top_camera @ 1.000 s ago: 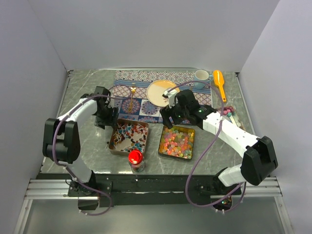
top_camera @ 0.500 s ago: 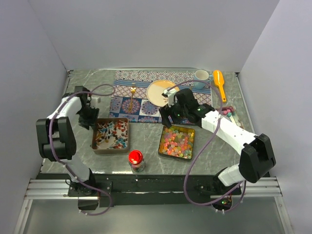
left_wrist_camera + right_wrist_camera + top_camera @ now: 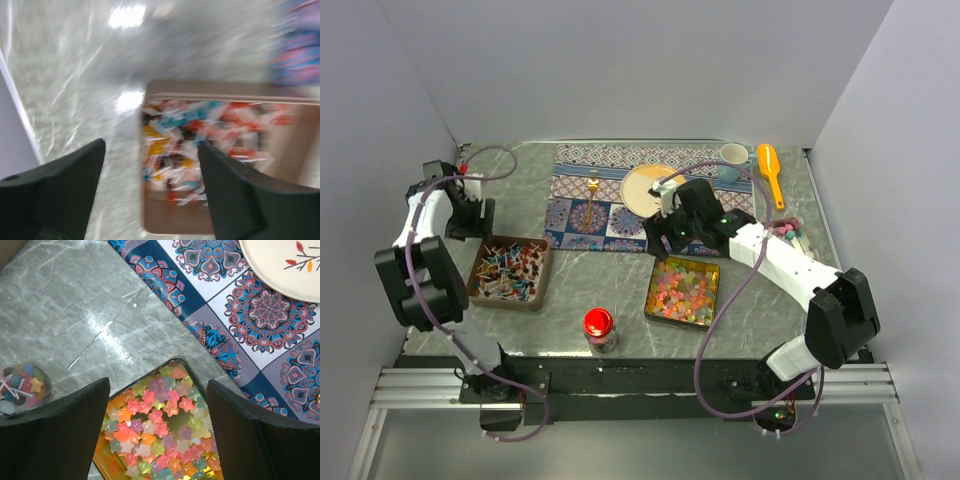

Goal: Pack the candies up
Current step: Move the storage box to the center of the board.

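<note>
Left pincer gapes wide and empty over a brown tin on the bench. Glossy star-shaped candies, pink, orange, yellow and green, fill a metal tin right of centre. The right pincer hangs above them, wide, holding nothing

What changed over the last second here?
The left gripper dragged the brown tin far leftward and now hovers open over it, apparently released. The right gripper, the candies and the red-lidded jar stayed put.

Centre lane: grey marble tabletop bare between brown box and square metal tin of candies.
Near edge: red-lidded jar blocks.
</note>
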Tool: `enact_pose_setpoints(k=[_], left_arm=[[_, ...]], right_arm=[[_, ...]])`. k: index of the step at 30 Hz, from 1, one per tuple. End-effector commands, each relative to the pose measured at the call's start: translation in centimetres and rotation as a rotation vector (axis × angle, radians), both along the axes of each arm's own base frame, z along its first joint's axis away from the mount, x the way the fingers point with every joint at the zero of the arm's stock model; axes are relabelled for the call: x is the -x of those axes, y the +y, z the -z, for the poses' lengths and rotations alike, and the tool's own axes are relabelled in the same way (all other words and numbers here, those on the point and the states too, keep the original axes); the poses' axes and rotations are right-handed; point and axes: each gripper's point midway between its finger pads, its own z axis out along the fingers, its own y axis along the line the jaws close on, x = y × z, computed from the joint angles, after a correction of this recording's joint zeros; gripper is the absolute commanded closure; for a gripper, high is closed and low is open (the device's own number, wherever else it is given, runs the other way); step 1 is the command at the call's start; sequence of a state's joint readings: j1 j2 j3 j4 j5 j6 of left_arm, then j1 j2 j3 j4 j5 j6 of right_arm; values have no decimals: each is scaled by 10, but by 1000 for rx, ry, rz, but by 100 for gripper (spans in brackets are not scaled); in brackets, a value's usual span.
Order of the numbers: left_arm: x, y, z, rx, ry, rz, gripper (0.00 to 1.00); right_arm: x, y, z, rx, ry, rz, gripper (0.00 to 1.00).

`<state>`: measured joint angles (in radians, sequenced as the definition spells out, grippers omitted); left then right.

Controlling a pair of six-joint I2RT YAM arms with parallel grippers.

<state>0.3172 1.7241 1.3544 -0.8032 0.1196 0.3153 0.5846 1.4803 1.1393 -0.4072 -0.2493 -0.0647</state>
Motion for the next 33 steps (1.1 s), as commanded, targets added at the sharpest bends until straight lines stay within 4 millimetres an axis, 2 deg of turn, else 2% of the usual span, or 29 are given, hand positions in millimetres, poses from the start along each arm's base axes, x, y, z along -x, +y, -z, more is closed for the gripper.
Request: enact_pose_setpoints(k=[1, 2, 3, 4, 5, 6, 7, 9, 10, 11, 12, 14, 15, 16, 17, 18, 19, 20, 22, 23, 25, 29, 33], left_arm=[[-11, -89, -125, 199, -461, 224, 15], [-11, -104, -146, 206, -581, 290, 12], [15, -131, -181, 236, -712, 397, 6], [33, -153, -160, 274, -705, 463, 4], [54, -166, -172, 274, -768, 518, 1], [63, -172, -162, 284, -748, 519, 1], [73, -181, -148, 339, -695, 475, 1], [78, -178, -135, 374, -624, 374, 3], [77, -174, -130, 392, -596, 298, 3], [74, -173, -126, 403, -576, 265, 3], [71, -172, -126, 401, -575, 256, 3], [62, -171, -134, 432, -600, 193, 2], [57, -171, -137, 439, -613, 177, 2], [47, -171, -150, 454, -667, 158, 2], [41, -169, -153, 456, -677, 136, 2], [37, -167, -158, 459, -693, 121, 2], [33, -167, -166, 478, -710, 96, 2], [29, -165, -172, 478, -729, 81, 2], [26, -164, -182, 497, -745, 53, 1], [28, -165, -187, 499, -757, 52, 1], [31, -162, -197, 502, -790, 42, 1], [46, -160, -218, 486, -862, 56, 1], [56, -154, -220, 469, -868, 38, 1]], right_arm=[[-9, 3, -30, -32, -79, -5, 14], [-9, 2, -29, -30, -80, -4, 14], [-9, 1, -28, -25, -81, -5, 14], [-9, 1, -28, -18, -89, -22, 13], [-6, 1, -28, -13, -88, -49, 12], [3, 12, -38, -60, -82, -138, 11], [13, 13, -40, -41, -91, -232, 11], [38, 28, -58, -110, -107, -412, 6], [62, 38, -75, -182, -151, -561, 0], [79, 48, -84, -218, -187, -642, 0], [93, 52, -81, -237, -200, -697, 0], [117, 65, -98, -272, -312, -797, 0], [141, 75, -88, -263, -318, -871, 0], [153, 80, -85, -250, -356, -923, 0], [160, 86, -80, -247, -371, -944, 0], [176, 91, -64, -252, -338, -974, 0], [182, 96, -57, -281, -265, -932, 0], [180, 106, -59, -318, -277, -910, 0], [185, 117, -38, -313, -183, -838, 0], [183, 126, -43, -348, -205, -819, 0], [182, 131, -26, -355, -165, -758, 0], [175, 145, -16, -371, -139, -690, 0], [184, 153, -1, -374, -62, -703, 0]])
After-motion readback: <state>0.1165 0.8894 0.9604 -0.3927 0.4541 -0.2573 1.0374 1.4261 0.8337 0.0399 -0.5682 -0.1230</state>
